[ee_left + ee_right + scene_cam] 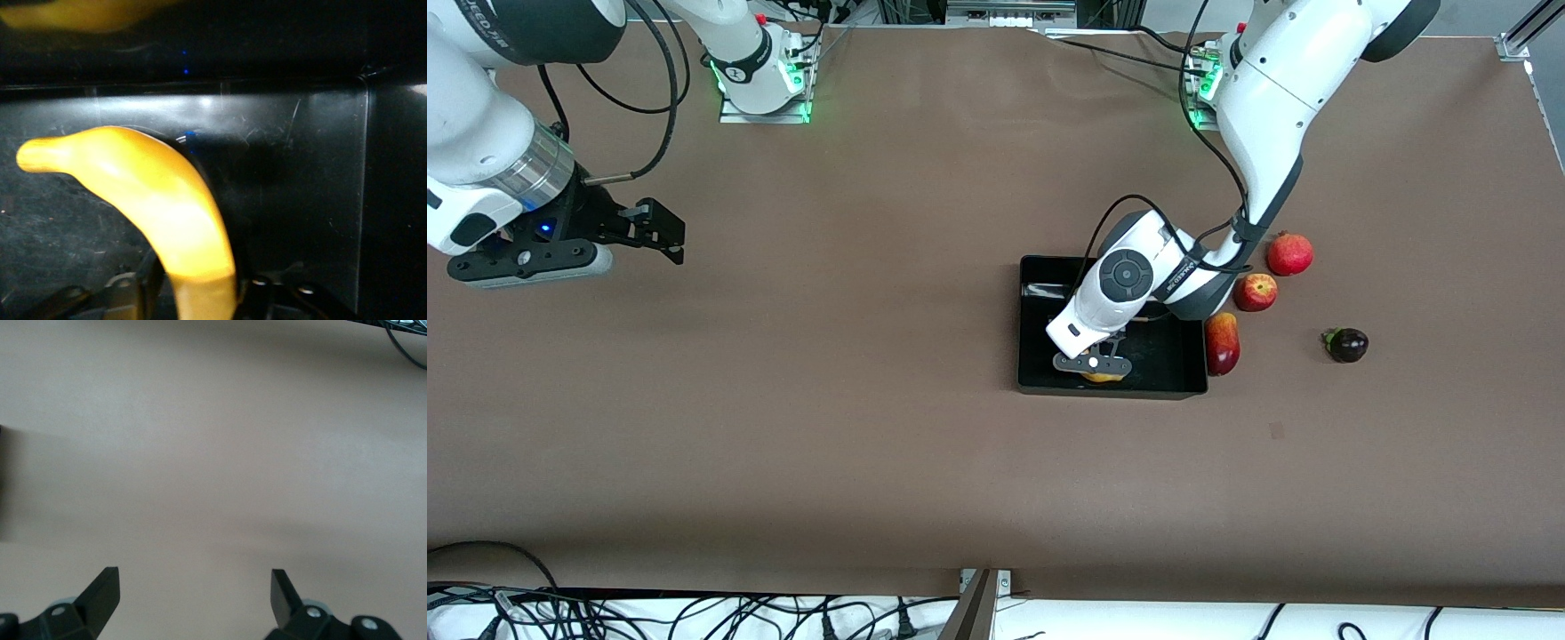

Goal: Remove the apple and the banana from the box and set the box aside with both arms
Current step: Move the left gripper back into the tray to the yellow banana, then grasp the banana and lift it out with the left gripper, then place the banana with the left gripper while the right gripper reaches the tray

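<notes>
The right tool hangs over bare bench toward the right arm's end, well apart from everything, its fingers spread wide and empty; that arm waits. The left tool is down inside the box, its fingers closing around the banana near one end, the rest of the fruit curving away from the tool across the glossy black floor. If held so close to an end, the banana could pivot or slide out as it is lifted, and its free tip sits near the box wall, so it might catch there and drag the box along. The box holds nothing else that shows. The apple already lies on the bench outside the box, beside the left arm, between a pomegranate and a mango that touches the box wall; a dark fruit sits farther toward the left arm's end.
</notes>
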### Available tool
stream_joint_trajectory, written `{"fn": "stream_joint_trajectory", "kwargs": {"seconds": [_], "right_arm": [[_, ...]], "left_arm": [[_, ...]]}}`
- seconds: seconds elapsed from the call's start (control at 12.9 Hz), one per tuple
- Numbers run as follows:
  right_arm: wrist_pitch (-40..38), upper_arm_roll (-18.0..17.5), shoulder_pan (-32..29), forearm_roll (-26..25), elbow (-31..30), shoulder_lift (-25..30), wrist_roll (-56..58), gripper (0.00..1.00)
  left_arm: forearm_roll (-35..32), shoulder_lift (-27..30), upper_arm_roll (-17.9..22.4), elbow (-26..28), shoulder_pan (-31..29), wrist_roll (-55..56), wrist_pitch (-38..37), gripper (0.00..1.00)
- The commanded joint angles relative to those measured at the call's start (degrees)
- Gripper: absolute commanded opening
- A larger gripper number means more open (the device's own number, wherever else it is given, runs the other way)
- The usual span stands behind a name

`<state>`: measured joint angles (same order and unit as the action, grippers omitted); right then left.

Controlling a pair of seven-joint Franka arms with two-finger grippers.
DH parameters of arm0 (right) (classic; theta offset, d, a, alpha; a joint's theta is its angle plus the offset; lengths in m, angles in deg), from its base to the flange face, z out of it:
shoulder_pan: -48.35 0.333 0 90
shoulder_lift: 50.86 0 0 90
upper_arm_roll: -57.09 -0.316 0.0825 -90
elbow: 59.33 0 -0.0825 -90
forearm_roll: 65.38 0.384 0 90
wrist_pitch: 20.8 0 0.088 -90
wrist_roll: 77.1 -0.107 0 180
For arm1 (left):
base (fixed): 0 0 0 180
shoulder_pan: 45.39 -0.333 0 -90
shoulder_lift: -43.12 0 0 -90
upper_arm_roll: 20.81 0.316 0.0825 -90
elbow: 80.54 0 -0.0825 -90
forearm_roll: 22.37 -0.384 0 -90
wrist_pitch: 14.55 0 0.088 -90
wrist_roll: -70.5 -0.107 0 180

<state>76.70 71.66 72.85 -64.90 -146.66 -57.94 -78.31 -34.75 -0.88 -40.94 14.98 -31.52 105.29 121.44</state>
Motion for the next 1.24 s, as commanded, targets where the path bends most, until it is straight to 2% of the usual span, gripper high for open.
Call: {"fn": "stream_joint_trajectory", "kwargs": {"seconds": [0.0,0.31,0.46,0.62,0.93,1.16], "right_arm": [[-0.20,0.19,0.11,0.93,0.85,-0.30,0.07,1.00],[-0.21,0.19,0.20,0.93,0.85,-0.30,0.07,1.00],[-0.21,0.19,0.11,0.93,0.85,-0.21,0.07,1.00],[-0.21,0.19,0.20,0.84,0.85,-0.21,0.07,1.00],[1.97,-0.15,0.63,0.93,0.85,-0.39,0.95,1.00],[2.52,-0.68,3.00,1.02,0.59,-0.48,0.78,1.00]], "left_arm": [[-1.33,2.51,0.27,-0.85,0.02,0.63,-4.05,0.00],[-1.42,10.23,0.27,-3.48,-1.73,-0.07,-14.24,0.00],[-1.59,11.39,0.26,-7.95,-3.23,-0.68,-22.57,0.00],[-1.77,11.22,0.79,-11.83,-6.37,-7.59,-29.88,0.00],[-3.42,9.56,0.97,-10.44,-18.93,-25.68,-30.09,0.00],[-3.88,7.36,0.88,-7.37,-25.35,-32.92,-26.51,0.00]]}}
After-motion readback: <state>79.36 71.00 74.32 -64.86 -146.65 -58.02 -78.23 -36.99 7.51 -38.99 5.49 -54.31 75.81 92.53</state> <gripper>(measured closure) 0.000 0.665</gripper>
